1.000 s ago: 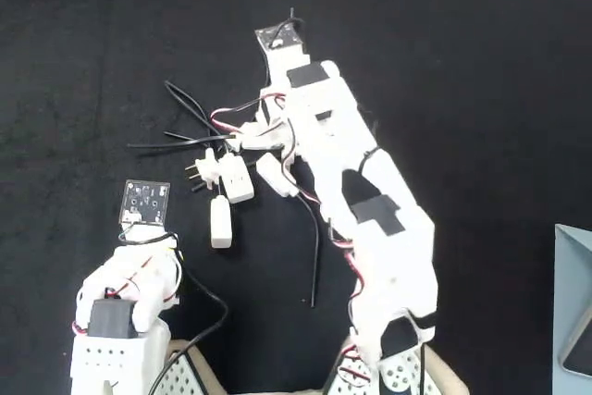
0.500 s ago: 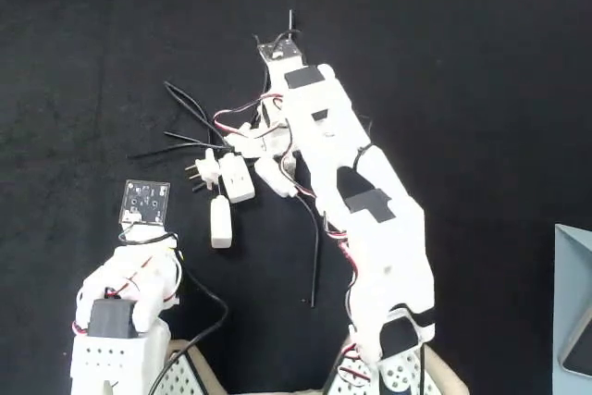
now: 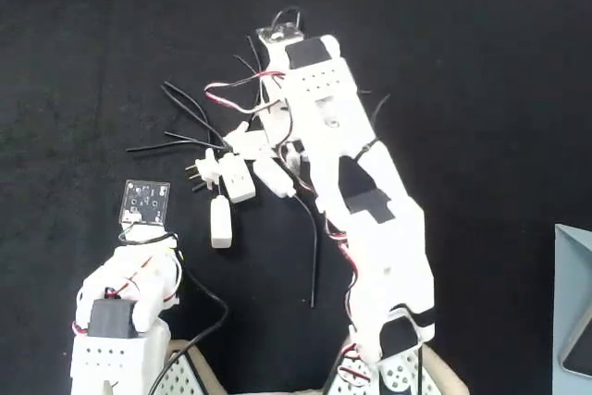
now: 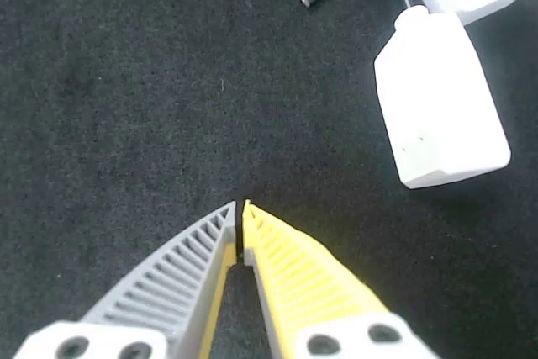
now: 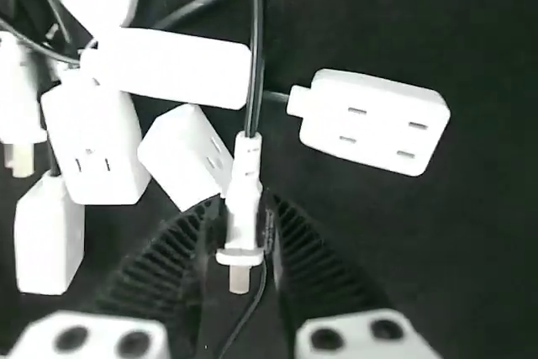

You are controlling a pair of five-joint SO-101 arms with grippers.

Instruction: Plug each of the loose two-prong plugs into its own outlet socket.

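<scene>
Swung farther across the surface (image 3: 481,90), plug (image 5: 241,208) pinched in right fingers (image 5: 168,258), socket (image 5: 370,121) likely next; left fingers (image 4: 286,258) closed, empty.

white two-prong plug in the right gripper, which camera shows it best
The right wrist view: the white two-prong plug sits clamped in the right gripper, prong end toward the camera. In the high view the right arm covers it; the left wrist view faces a white socket block.

We count two white robot arms (image 3: 370,228), five white plastic outlet blocks (image 5: 370,119) and, seemingly, three white corded two-prong plugs (image 5: 241,199).
</scene>
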